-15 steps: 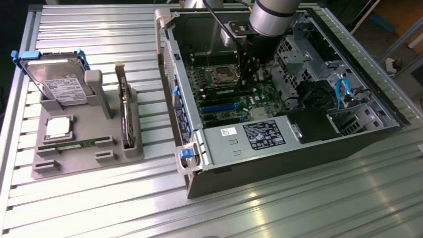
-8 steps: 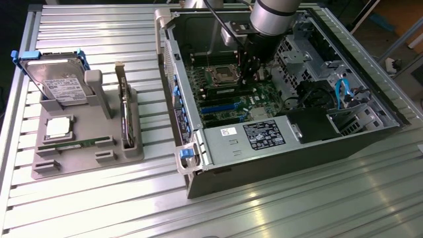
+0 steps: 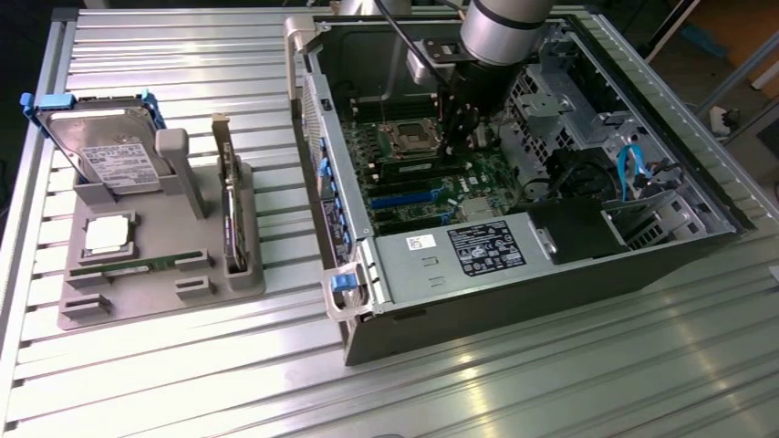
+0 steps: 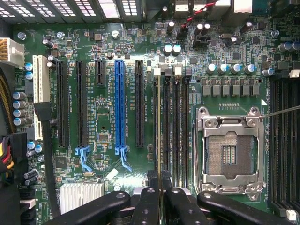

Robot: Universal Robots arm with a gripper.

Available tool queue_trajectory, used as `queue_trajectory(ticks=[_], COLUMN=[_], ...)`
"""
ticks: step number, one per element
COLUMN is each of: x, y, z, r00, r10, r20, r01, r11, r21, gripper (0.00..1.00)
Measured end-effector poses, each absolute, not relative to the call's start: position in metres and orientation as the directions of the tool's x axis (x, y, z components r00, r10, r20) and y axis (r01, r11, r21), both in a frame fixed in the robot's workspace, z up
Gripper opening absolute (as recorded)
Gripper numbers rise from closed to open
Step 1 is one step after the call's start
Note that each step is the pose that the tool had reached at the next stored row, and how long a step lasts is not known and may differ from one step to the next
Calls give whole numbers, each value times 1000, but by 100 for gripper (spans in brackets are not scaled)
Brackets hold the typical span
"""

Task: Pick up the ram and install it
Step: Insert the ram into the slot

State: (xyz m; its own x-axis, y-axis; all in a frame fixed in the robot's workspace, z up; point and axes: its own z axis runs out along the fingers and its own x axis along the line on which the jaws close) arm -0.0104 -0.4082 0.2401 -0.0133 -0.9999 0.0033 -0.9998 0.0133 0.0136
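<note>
Black claw point(image 4: 159, 182), green mobo point(image 4: 101, 117) w/ blue slot point(image 4: 119, 108), silver ribbed table point(image 3: 512, 383), grey tray point(image 3: 146, 301).

Case point(image 3: 319, 137) lies open side up, so the only way in is straight down. Pincer point(image 4: 159, 187) is inside, clamped on the ram point(image 4: 159, 117), held edge-on over the memory slots point(image 4: 176, 126). The board around it is all low: processor socket point(image 4: 228, 152) on 1 side, card slots point(image 4: 118, 108) on the other. Taller blockers sit further out: labelled metal box point(image 3: 487, 251), drive cage point(image 3: 554, 109), black duct point(image 3: 585, 228), blue cable point(image 3: 629, 169). The tabletop point(image 3: 277, 182) strip between case and parts tray point(image 3: 159, 292) is a free lane.
</note>
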Motion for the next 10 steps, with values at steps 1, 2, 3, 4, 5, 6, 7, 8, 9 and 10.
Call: queue_trajectory(ticks=[1,2,3,4,5,6,7,8,9,10], x=[-11,-11,-11,-11,-11,-11,-11,-11,-11,-11], y=[-408,-408,-408,-408,-408,-408,-408,-408,-408,-408], z=[240,240,240,240,241,241,241,241,240,240], r00=[-13,-13,-13,-13,-13,-13,-13,-13,-13,-13], r10=[-1000,-1000,-1000,-1000,-1000,-1000,-1000,-1000,-1000,-1000], r20=[3,3,4,3,3,3,3,4,4,3], r01=[-1000,-1000,-1000,-1000,-1000,-1000,-1000,-1000,-1000,-1000], r11=[13,13,13,13,13,13,13,13,13,13], r21=[13,13,13,13,13,13,13,13,13,13], gripper=[12,12,12,12,12,12,12,12,12,12])
